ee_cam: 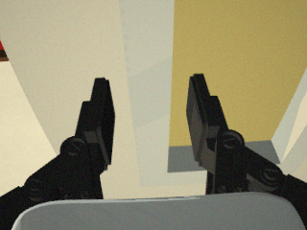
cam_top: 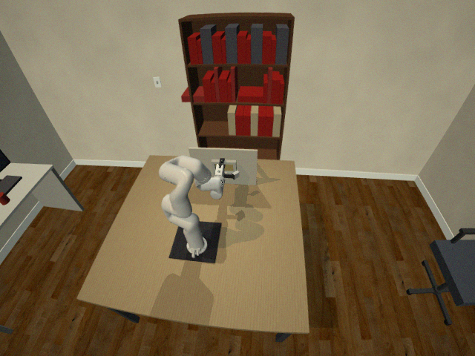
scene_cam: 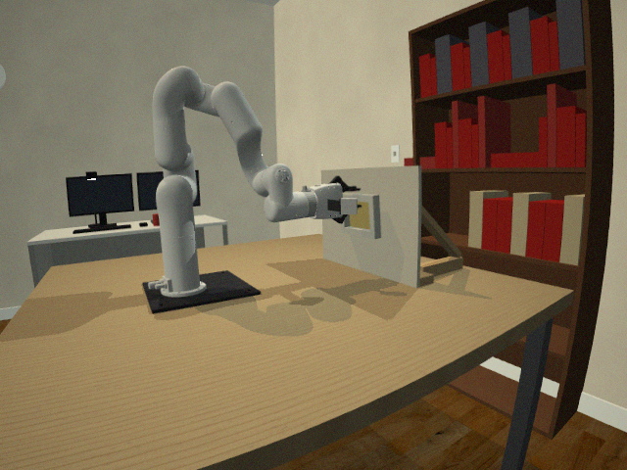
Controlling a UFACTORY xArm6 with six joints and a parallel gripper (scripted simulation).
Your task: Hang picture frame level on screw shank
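A small picture frame [cam_top: 230, 167] [scene_cam: 375, 216] with a pale border and a yellow picture [ee_cam: 237, 57] rests against the upright grey wall panel [cam_top: 247, 173] [scene_cam: 395, 248] [ee_cam: 64, 26] at the back of the table. It looks level in the top and exterior views. The screw is hidden behind the frame. My gripper [cam_top: 220, 162] [scene_cam: 349, 203] [ee_cam: 150, 94] points straight at the panel. Its black fingers stand apart on either side of the frame's left bar [ee_cam: 150, 38], with a gap on each side. They hold nothing.
A wooden brace [scene_cam: 440, 253] props the panel from behind. A tall bookshelf [cam_top: 235, 80] [scene_cam: 511, 152] stands just beyond the table's back edge. The arm's black base plate [cam_top: 195, 241] [scene_cam: 202, 291] sits mid-table. A desk with monitors [scene_cam: 101, 202] is far left.
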